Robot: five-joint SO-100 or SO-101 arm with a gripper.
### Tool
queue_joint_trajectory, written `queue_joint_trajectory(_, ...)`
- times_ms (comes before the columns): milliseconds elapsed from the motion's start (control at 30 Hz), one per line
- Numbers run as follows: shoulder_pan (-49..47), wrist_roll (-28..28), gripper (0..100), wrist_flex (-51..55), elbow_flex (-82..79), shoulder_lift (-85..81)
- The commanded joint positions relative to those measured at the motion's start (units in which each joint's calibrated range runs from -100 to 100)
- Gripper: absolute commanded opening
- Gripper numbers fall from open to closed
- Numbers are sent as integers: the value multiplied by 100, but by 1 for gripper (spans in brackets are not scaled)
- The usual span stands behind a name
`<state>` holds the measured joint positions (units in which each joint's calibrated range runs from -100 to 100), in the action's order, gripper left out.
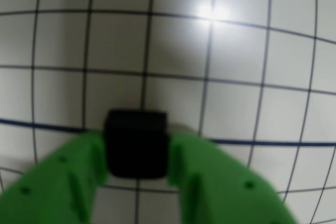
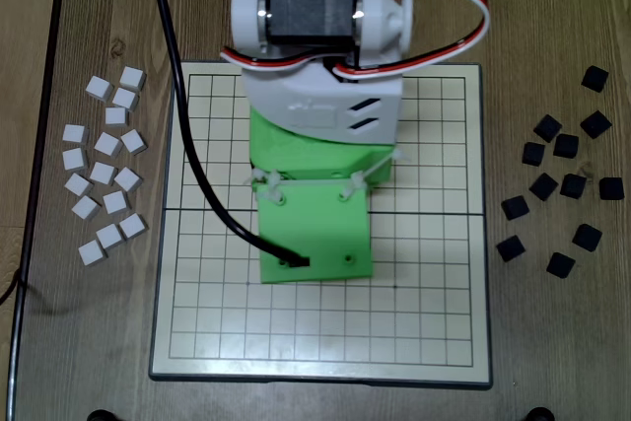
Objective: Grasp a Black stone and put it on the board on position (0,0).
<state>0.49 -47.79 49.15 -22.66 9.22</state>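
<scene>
In the wrist view my green gripper [image 1: 137, 148] is shut on a black stone [image 1: 136, 142], a small dark cube held between the two green fingers [image 1: 73, 182] above the white gridded board [image 1: 236, 77]. In the overhead view the arm's green wrist part [image 2: 314, 234] hangs over the middle of the board [image 2: 434, 322] and hides the gripper and the held stone. Several loose black stones [image 2: 557, 184] lie on the wooden table to the right of the board.
Several white stones [image 2: 104, 170] lie on the table left of the board. A black cable [image 2: 192, 145] runs from the top over the board's left part to the wrist. A bright light glare [image 1: 212, 11] sits on the board.
</scene>
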Motion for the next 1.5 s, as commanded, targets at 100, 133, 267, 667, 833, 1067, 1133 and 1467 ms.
queue_joint_trajectory(100,-17,5,8,-123,64,-96)
queue_joint_trajectory(133,-17,5,8,-140,64,-79)
queue_joint_trajectory(267,-17,20,8,-173,64,-45)
queue_joint_trajectory(667,-17,10,8,-173,6,-79)
queue_joint_trajectory(833,-17,20,8,-123,6,-113)
queue_joint_trajectory(1067,-17,10,10,-90,-4,-121)
queue_joint_trajectory(1133,-17,39,11,-107,-4,-121)
queue_joint_trajectory(1467,-17,142,13,116,122,-316)
